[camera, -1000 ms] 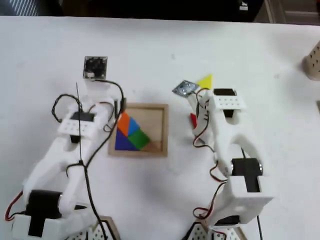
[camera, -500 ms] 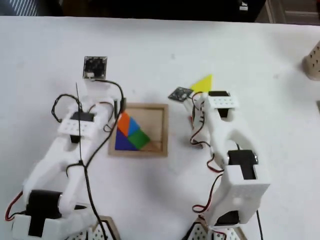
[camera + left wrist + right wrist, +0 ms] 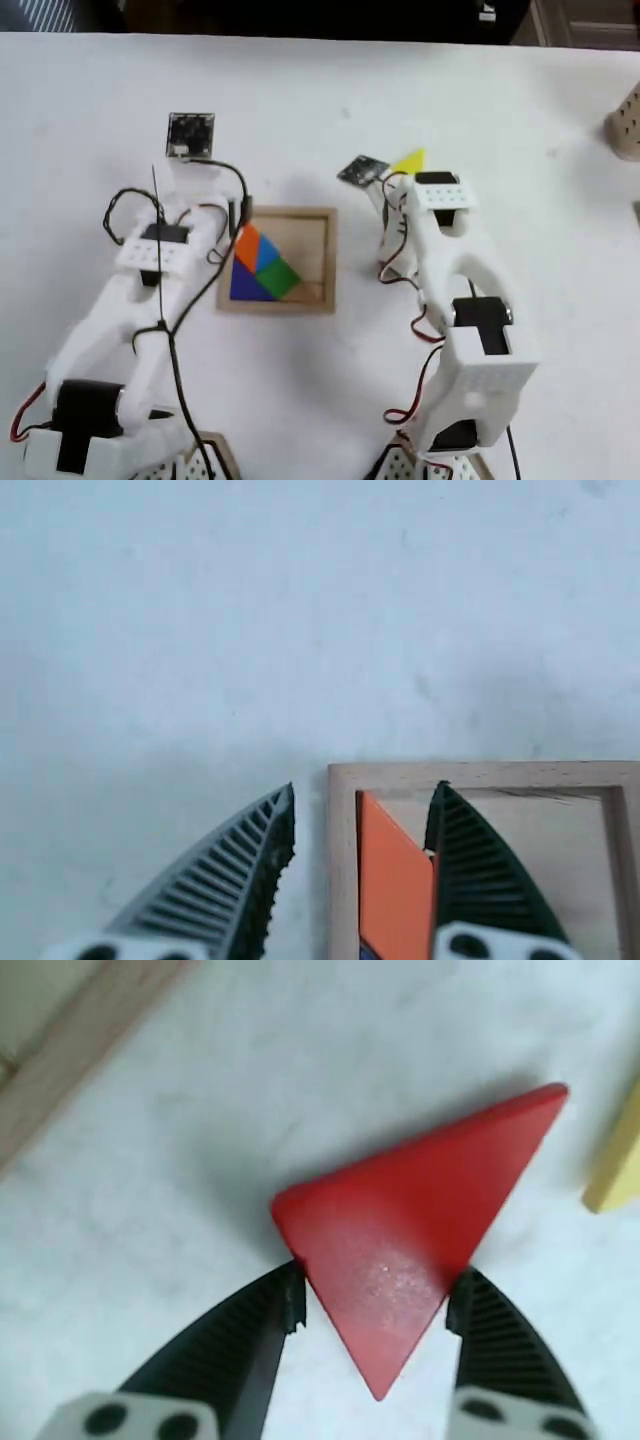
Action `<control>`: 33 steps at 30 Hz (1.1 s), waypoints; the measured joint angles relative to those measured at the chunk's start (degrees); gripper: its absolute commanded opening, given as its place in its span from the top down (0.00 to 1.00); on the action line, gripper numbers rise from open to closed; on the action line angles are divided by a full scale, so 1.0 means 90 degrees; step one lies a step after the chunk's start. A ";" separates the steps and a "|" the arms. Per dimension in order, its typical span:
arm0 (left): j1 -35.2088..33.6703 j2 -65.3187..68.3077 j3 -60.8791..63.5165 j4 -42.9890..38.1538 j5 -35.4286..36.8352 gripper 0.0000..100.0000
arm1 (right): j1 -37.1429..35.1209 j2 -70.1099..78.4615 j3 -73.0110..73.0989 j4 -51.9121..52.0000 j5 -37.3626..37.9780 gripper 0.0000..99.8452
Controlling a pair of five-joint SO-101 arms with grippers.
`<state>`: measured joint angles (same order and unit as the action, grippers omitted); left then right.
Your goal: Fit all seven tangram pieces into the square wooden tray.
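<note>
While orange [image 3: 247, 245], blue [image 3: 245, 285] and green [image 3: 283, 272] pieces fill the left half of the tray [image 3: 290, 212], my right gripper [image 3: 378, 1280] clamps the red triangle [image 3: 400, 1230] on the surface right of the tray. The yellow piece [image 3: 410, 160] lies toward the far edge. My left gripper [image 3: 364, 790] gapes across the tray's left wall.

The triangle [image 3: 400, 1230] is red, one piece [image 3: 409, 161] yellow, the tray [image 3: 280, 306] pale wood

Tray [image 3: 480, 775]: pale matt wood, visible grain. Triangle [image 3: 410, 1220]: smooth, faintly glossy red surface. Left gripper [image 3: 365, 787] fingers [image 3: 230, 890]: ridged matt plastic. Table [image 3: 500, 100]: white, matt, faintly mottled.
</note>
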<state>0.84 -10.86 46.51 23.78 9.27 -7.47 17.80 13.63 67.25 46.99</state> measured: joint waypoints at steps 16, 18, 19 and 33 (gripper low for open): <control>0.0000 0.0000 0.0000 0.0000 0.0000 0.77 | -0.0645 -0.0039 -0.0225 0.0449 -0.1231 0.61; 0.0000 0.0000 0.0000 0.0000 0.0000 0.77 | -0.0811 -0.0039 -0.0225 0.0420 -0.1504 0.63; 0.0000 0.0000 0.0000 0.0000 0.0000 0.77 | -0.0840 -0.0039 -0.0225 0.0352 -0.1661 0.65; 0.0000 0.0000 0.0000 0.0000 0.0000 0.77 | -0.0654 0.0176 -0.0225 -0.0391 -0.2305 0.71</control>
<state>0.84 -10.86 46.51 23.78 9.27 -13.36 19.38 11.60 63.74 26.24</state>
